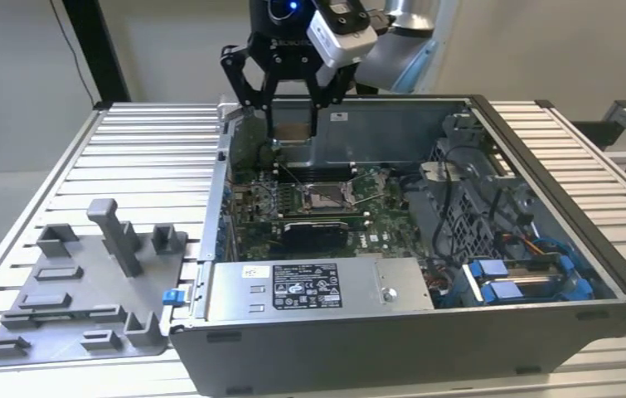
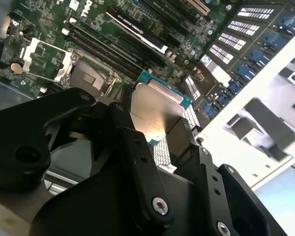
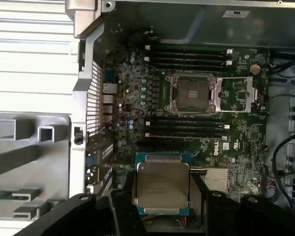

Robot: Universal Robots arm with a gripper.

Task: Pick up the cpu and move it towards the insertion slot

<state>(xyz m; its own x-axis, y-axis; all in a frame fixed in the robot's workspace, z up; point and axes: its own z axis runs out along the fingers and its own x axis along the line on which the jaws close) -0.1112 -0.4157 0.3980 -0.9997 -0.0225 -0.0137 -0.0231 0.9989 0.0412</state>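
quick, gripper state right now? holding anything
Gripper: shut on the cpu, held above the motherboard.

The cpu [image 3: 161,188] between jaws — insertion slot [image 3: 192,93] apart

An open desktop computer case [image 1: 401,348] lies on a slatted metal table [image 1: 147,157], its green motherboard [image 1: 385,232] exposed. A labelled grey power supply [image 1: 313,286] sits along the near wall, blue drive brackets [image 1: 517,278] beside it. A grey plastic fixture tray [image 1: 70,307] rests outside, on the exterior view's left.
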